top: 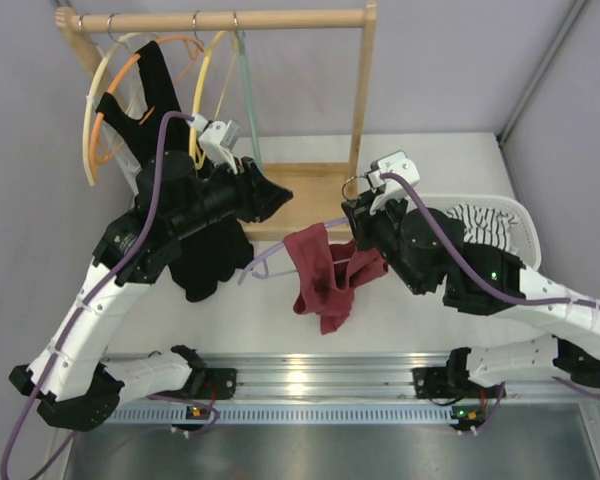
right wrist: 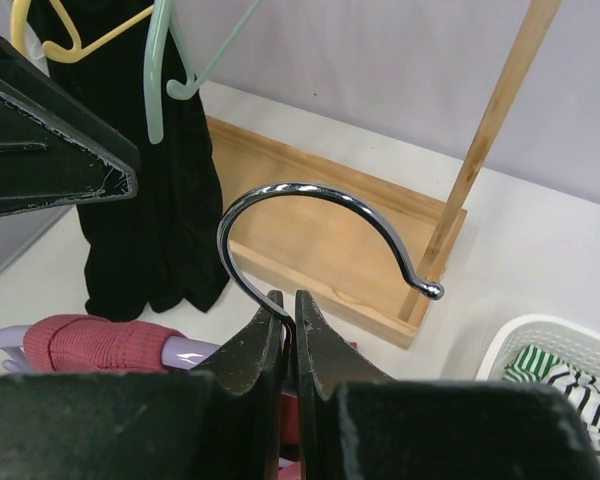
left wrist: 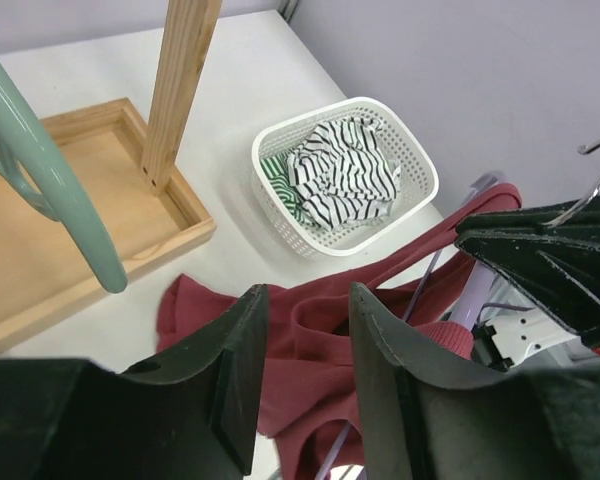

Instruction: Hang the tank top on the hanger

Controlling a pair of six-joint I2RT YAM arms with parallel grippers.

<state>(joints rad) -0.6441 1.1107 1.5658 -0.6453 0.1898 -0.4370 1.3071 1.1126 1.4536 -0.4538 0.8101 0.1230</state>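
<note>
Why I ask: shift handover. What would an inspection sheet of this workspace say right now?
Surface: white table; the tank top hangs clear of it.
Job's things: maroon tank top draped over one arm of the lavender hanger.
Clutter: white basket holding a striped cloth; black garment, pale green hanger and yellow hanger on the rack.
Grippers: left gripper open above the tank top, empty; right gripper shut on the hanger's metal hook.
Cables: a purple cable runs along each arm.
Surroundings: wooden rack with tray base; grey walls.
</note>
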